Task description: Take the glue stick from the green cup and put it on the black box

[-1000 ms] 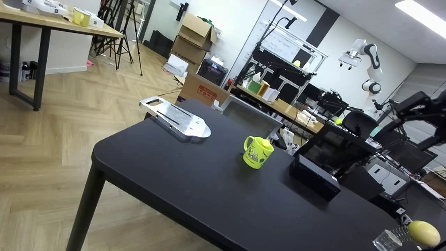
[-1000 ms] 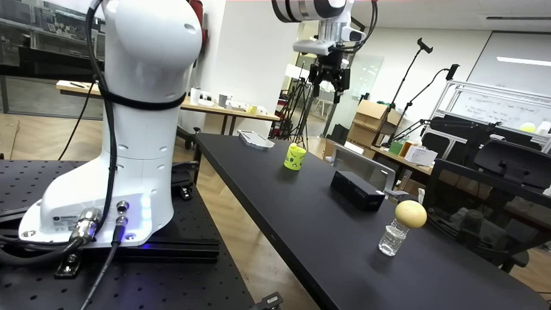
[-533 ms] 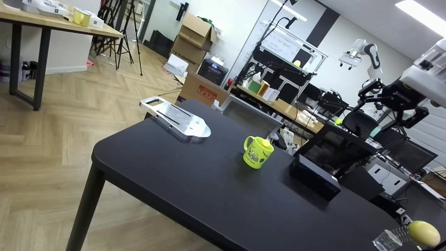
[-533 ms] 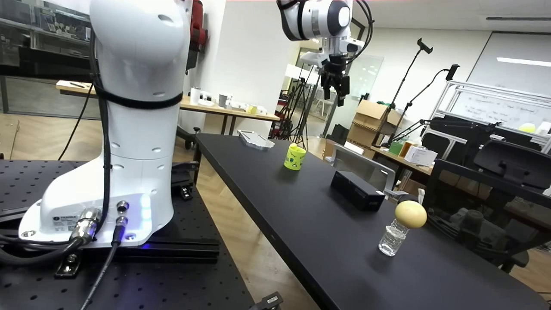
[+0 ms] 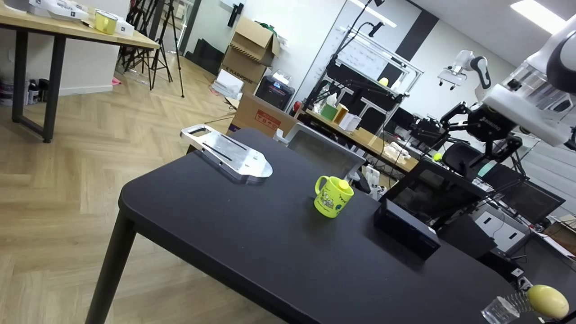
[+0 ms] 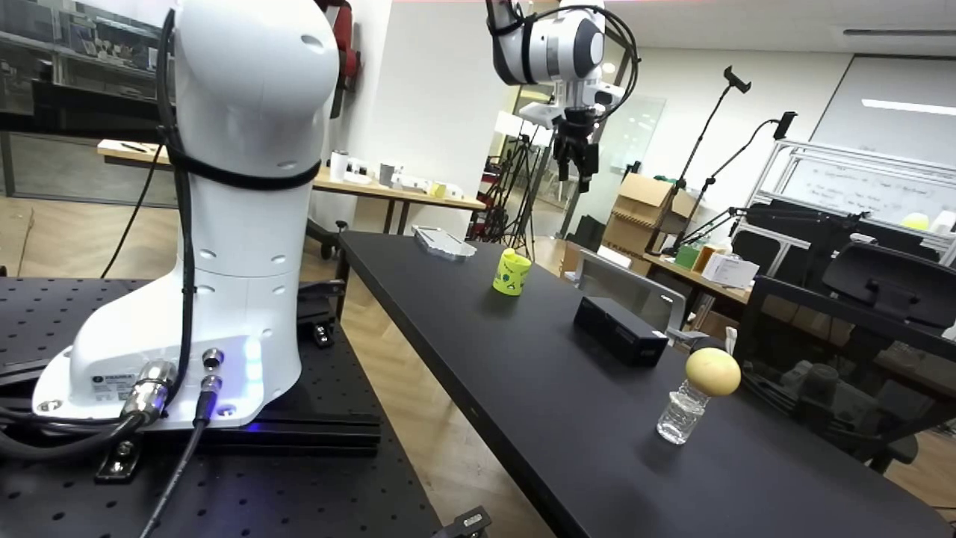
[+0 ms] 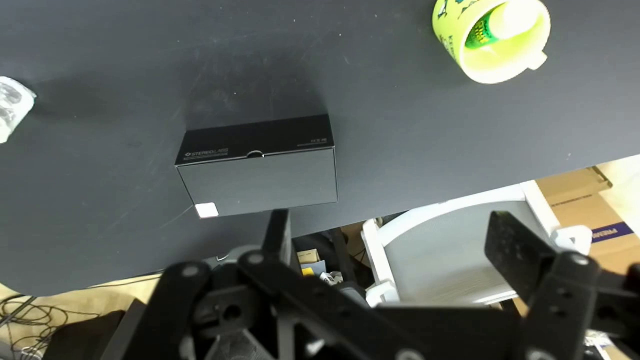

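The lime-green cup [image 5: 330,202] stands upright on the black table, also seen in an exterior view [image 6: 511,278] and at the upper right of the wrist view [image 7: 490,70]. The glue stick [image 7: 482,32] leans inside it; its yellow cap shows at the cup's rim in both exterior views [image 5: 344,185] [image 6: 509,252]. The black box [image 5: 405,229] lies on the table beside the cup, at left of centre in the wrist view [image 7: 260,180]. My gripper [image 7: 390,220] is open and empty, high above the table, apart from cup and box, in both exterior views [image 5: 451,154] [image 6: 573,178].
A flat silver device [image 5: 236,155] lies near the table's far end. A clear jar [image 6: 680,415] with a spring and yellow ball [image 6: 712,372] stands past the box's other end. A grey-white chair [image 7: 440,250] stands against the table edge behind the box and cup.
The arm has come into fuller view in an exterior view, where my gripper moves left from the right edge. It stays open and high. The cup, glue stick and box have not moved.
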`<action>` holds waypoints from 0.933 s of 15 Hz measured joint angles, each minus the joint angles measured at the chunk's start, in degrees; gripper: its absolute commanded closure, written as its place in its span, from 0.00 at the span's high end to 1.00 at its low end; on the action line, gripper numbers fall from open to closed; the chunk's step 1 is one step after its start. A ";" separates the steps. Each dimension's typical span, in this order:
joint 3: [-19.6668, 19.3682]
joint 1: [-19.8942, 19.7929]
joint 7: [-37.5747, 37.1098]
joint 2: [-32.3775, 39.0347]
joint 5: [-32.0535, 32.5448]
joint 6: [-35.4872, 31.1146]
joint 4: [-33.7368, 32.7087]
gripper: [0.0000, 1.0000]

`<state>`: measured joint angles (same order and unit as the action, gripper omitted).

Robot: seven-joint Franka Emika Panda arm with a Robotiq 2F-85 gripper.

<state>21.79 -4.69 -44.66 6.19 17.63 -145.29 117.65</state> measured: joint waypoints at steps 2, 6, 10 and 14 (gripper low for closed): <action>-0.04 0.00 -0.03 0.00 0.08 0.02 -0.05 1.00; -3.41 3.43 0.63 0.19 0.64 -0.88 -0.05 1.00; -10.32 12.58 -7.31 4.67 11.02 -4.02 -2.67 1.00; -14.78 22.11 -16.47 13.43 17.39 -4.05 -9.09 1.00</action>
<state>7.01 17.43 -61.12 19.61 35.02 -149.34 108.56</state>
